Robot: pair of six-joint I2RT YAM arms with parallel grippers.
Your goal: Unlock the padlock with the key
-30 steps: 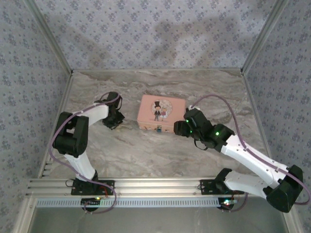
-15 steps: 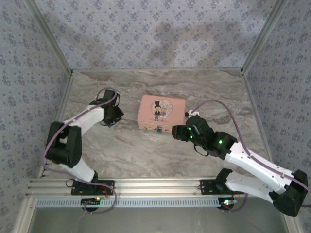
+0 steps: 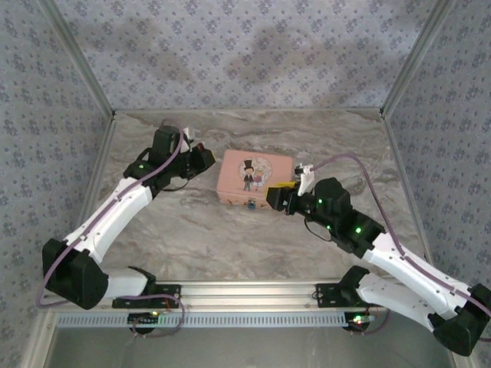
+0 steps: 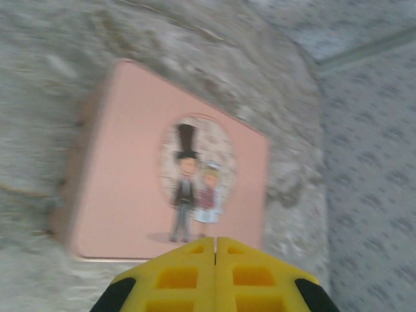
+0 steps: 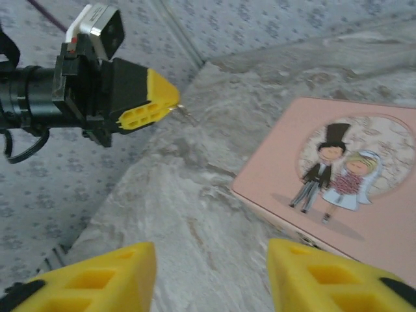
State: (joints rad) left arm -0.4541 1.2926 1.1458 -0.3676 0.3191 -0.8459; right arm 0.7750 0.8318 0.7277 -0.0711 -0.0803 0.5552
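The padlock [image 3: 252, 204] is a tiny dark lock hanging at the front edge of the pink tin [image 3: 255, 178]. My left gripper [image 3: 202, 159] hovers just left of the tin, its yellow fingers [image 4: 195, 273] pressed together. In the right wrist view a thin silvery sliver, the key [image 5: 179, 108], pokes out of the left gripper [image 5: 170, 99] at its tip. My right gripper [image 3: 275, 198] sits at the tin's front right corner, open, with bare table between its fingers [image 5: 97, 279]. The tin's lid [image 4: 149, 182] lies ahead of the left fingertips, blurred.
Patterned walls close off the left, back and right of the marble table [image 3: 199, 230]. An aluminium rail [image 3: 245, 291] runs along the near edge by the arm bases. Bare table lies in front of the tin.
The left arm stretched out and carried its shut gripper up and right, to the tin's left side. The right gripper moved left along the tin's front and its jaws narrowed.
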